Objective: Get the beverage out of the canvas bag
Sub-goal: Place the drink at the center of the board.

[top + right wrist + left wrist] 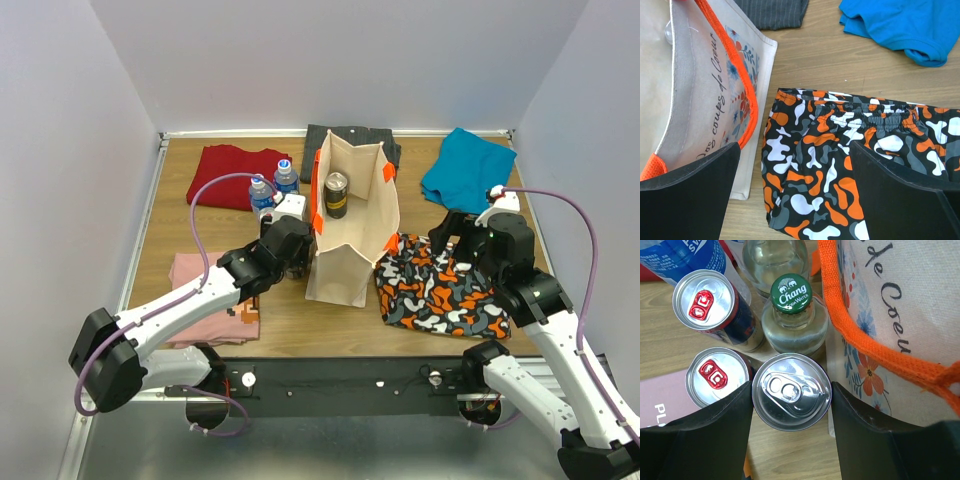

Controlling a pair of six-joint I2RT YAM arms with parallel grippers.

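Observation:
The beige canvas bag [350, 240] stands open mid-table, with a dark can [336, 195] upright inside it. My left gripper [290, 255] is just left of the bag. In the left wrist view my left gripper [791, 389] is shut on a silver-topped can [791, 400], with a finger against each side of its rim. The bag's printed side and orange handle [890, 315] are right beside that can. My right gripper [795, 150] hangs open over the camouflage shorts [840, 150], right of the bag [705, 100], holding nothing.
Beyond the held can stand a Chang glass bottle [791, 294], two cans with red tabs [704, 299] [717, 376] and a blue-labelled bottle [685, 252]. Folded clothes lie around: red [235, 170], pink [195, 285], dark grey [350, 135] and teal [468, 170].

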